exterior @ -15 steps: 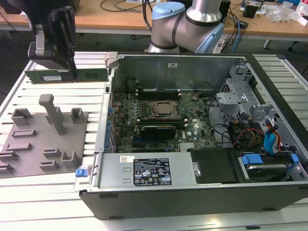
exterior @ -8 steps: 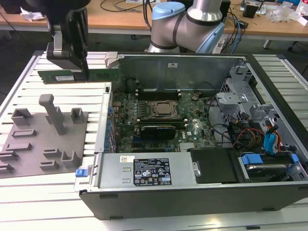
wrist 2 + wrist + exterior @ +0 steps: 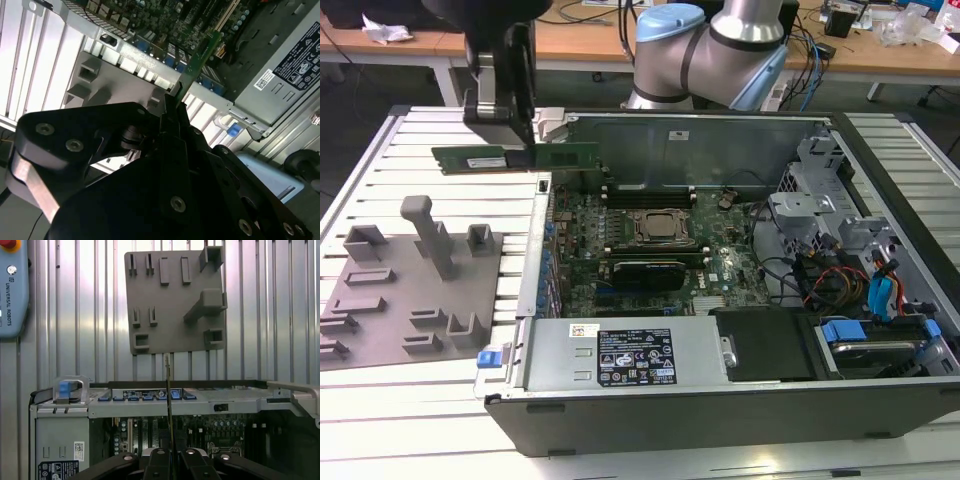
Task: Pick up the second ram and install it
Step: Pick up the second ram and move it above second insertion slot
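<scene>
Above the wall of the open case (image 3: 740,415) on the exterior view's left, the gripper (image 3: 523,140) is closed on the ram (image 3: 470,158). It pinches the ram near its middle, so the green strip hangs level in the air (it appears edge-on in the first wrist view). One end reaches out over the slatted table (image 3: 430,410) towards the grey tray (image 3: 420,290), and the other is over the case's open inside.
</scene>
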Available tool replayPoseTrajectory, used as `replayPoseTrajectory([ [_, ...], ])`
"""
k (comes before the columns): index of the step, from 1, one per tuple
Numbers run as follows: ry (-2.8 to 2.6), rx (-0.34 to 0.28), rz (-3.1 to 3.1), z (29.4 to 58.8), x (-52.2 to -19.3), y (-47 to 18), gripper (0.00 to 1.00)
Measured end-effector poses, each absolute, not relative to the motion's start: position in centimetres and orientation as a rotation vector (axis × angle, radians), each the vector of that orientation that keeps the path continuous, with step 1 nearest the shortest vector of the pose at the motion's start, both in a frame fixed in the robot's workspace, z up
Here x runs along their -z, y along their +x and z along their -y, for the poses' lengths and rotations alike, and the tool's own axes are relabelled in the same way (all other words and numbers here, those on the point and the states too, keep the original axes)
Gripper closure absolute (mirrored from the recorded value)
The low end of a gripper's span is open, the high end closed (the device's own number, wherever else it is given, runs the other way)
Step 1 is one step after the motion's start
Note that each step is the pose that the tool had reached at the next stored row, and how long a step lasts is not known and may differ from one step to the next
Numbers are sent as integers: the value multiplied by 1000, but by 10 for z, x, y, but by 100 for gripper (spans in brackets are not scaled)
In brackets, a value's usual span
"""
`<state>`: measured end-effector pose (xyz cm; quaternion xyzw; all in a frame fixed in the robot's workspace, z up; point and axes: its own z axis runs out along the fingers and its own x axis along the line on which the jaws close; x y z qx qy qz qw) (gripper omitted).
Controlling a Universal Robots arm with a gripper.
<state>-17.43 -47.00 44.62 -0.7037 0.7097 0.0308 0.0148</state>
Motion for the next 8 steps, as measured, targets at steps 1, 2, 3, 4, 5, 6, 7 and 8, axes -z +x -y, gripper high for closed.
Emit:
replayPoseTrajectory([
  [1,-2190,-96,-2209,470,-446,-172,86],
  [2,-2190,-96,-2209,470,-446,-169,86],
  [3,-2190,-96,-2209,470,-446,-166,86],
  [4,-2190,-96,-2209,470,-446,-162,86],
  [5,-2190,-96,-2209,470,-446,-159,86],
  [6,-2190,-96,-2209,470,-446,-156,86],
  [7,-2190,-96,-2209,470,-446,-151,86],
  [8,-2190,-96,-2209,470,-446,-149,86],
])
